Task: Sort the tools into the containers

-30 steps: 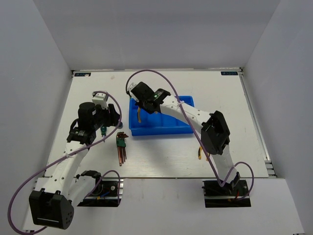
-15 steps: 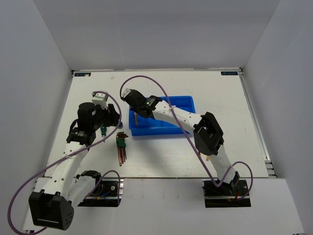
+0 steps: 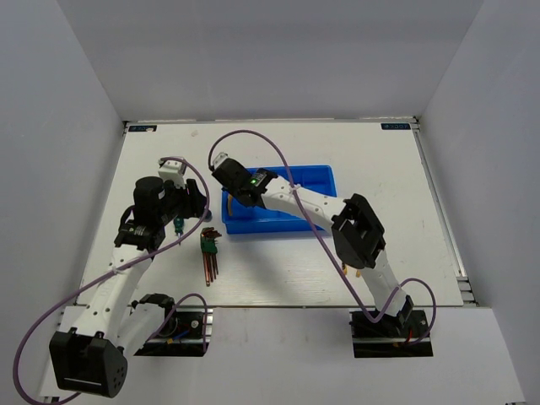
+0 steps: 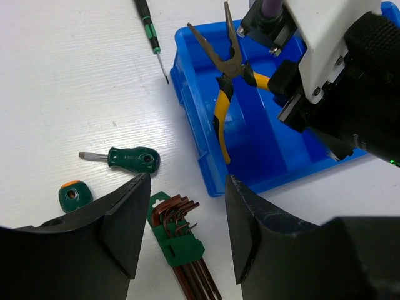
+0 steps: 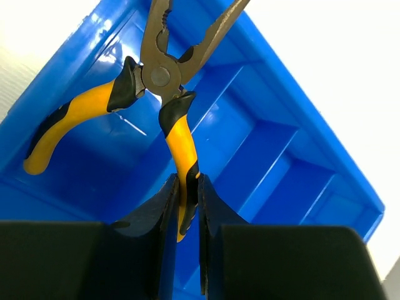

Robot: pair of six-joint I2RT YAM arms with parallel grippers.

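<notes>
My right gripper (image 5: 185, 200) is shut on one yellow-and-black handle of the pliers (image 5: 159, 75) and holds them, jaws open, over the left end compartment of the blue tray (image 5: 269, 156). In the top view it (image 3: 234, 197) is at the tray's (image 3: 321, 181) left end. My left gripper (image 4: 187, 219) is open and empty above the reddish hex keys (image 4: 181, 240), just left of the tray (image 4: 275, 162). The green stubby screwdriver (image 4: 128, 159) and the thin dark driver (image 4: 150, 31) lie on the table. The pliers (image 4: 226, 69) also show there.
A small green and orange piece (image 4: 74, 195) lies left of the stubby screwdriver. A small orange-brown item (image 3: 346, 267) lies by the right arm's lower link. White walls enclose the table on three sides. Purple cables loop over both arms.
My right gripper has moved slightly left along the tray with the pliers, still at its left end. The left arm has not moved.
</notes>
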